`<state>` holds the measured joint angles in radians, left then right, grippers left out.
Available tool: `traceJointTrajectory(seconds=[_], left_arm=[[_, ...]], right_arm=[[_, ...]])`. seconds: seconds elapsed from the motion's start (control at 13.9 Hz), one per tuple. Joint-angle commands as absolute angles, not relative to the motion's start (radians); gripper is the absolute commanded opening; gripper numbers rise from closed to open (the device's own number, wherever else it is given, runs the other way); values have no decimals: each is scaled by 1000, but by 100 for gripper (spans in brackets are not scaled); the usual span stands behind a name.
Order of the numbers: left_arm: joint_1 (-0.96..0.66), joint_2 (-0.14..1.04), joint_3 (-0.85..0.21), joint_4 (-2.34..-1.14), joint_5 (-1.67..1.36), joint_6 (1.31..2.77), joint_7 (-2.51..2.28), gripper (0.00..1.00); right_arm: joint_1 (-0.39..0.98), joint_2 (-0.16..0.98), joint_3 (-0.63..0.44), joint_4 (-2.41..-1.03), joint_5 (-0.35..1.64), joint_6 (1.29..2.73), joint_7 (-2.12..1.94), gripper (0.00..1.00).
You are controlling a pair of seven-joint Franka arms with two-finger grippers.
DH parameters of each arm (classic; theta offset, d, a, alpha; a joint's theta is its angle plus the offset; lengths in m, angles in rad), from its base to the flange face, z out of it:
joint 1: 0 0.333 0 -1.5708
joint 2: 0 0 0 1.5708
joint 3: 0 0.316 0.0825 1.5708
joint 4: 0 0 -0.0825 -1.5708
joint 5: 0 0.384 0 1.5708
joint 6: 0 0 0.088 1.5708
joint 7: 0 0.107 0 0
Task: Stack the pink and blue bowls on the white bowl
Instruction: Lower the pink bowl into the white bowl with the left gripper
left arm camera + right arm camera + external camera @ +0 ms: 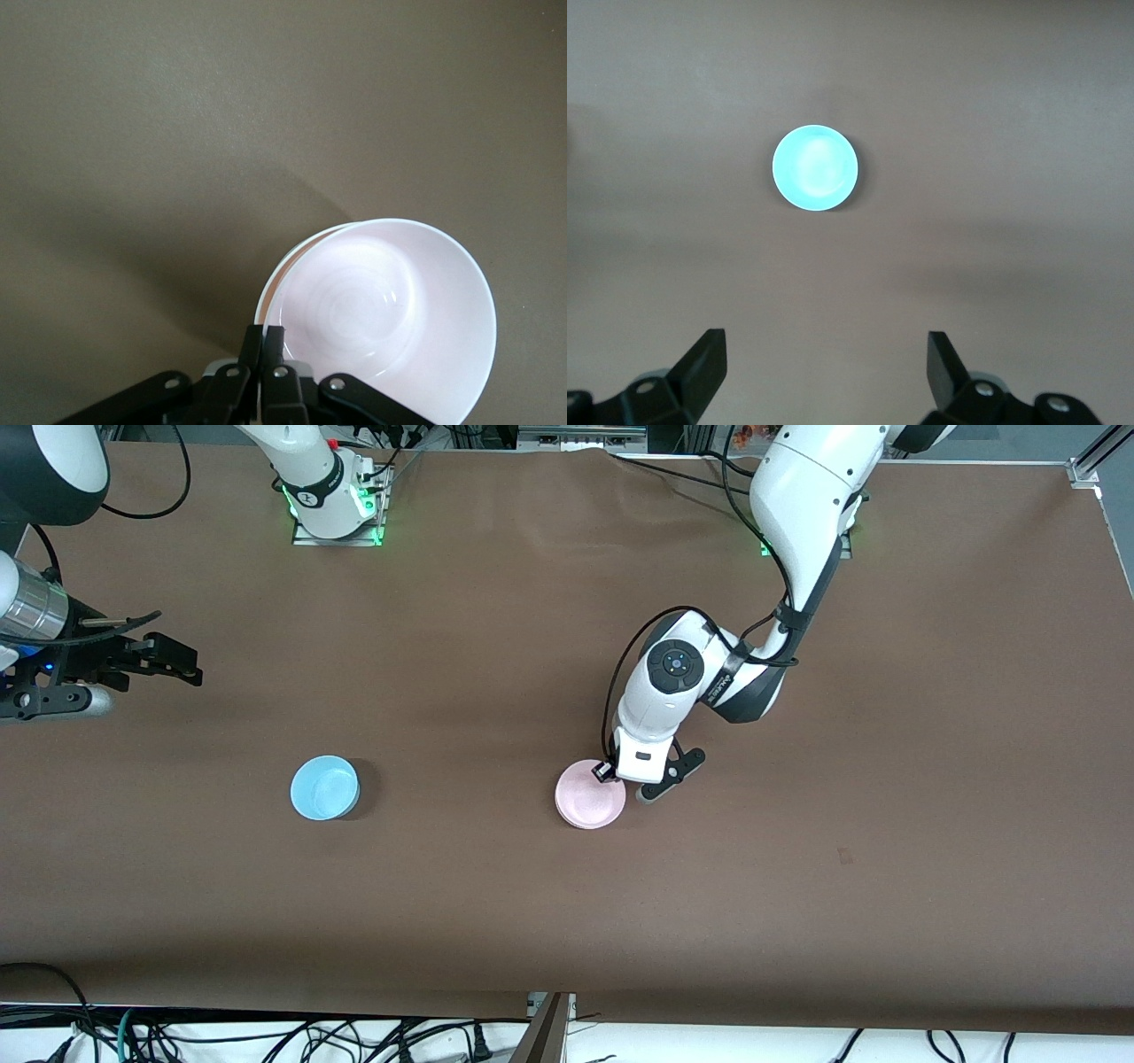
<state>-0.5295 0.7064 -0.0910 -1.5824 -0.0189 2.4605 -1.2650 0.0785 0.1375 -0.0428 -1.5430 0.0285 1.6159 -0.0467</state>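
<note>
A: Pink bowl [588,797] is held over the brown table [496,912], just above the white bowl [282,270], of which only a thin rim edge shows beneath it in the left wrist view.

B: Where is the left gripper [608,772]?

A: Low at the pink bowl's rim. Its fingers [273,350] are pinched narrow on that rim, one inside the bowl and one outside.

B: And the blue bowl [324,786]?

A: It stands alone on the table toward the right arm's end, well apart from the pink bowl.

B: The right gripper [173,662]?

A: It hangs high above the table with that arm waiting. Its fingers [704,367] are spread wide and hold nothing; in the right wrist view the blue bowl [815,167] lies far ahead, between the two fingertips' lines.
</note>
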Motion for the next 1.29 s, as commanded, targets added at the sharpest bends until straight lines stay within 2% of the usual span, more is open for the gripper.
traceJointTrajectory(seconds=[0.0, 1.22], left_arm=[[-545, 727, -77, -1551, 9, 2461, -1290, 0], [-569, 775, -43, -1526, 17, 2496, -1335, 0]], right_arm=[[67, 146, -37, -1522, 38, 1608, -46, 99], [67, 144, -37, -1522, 38, 1608, -49, 100]])
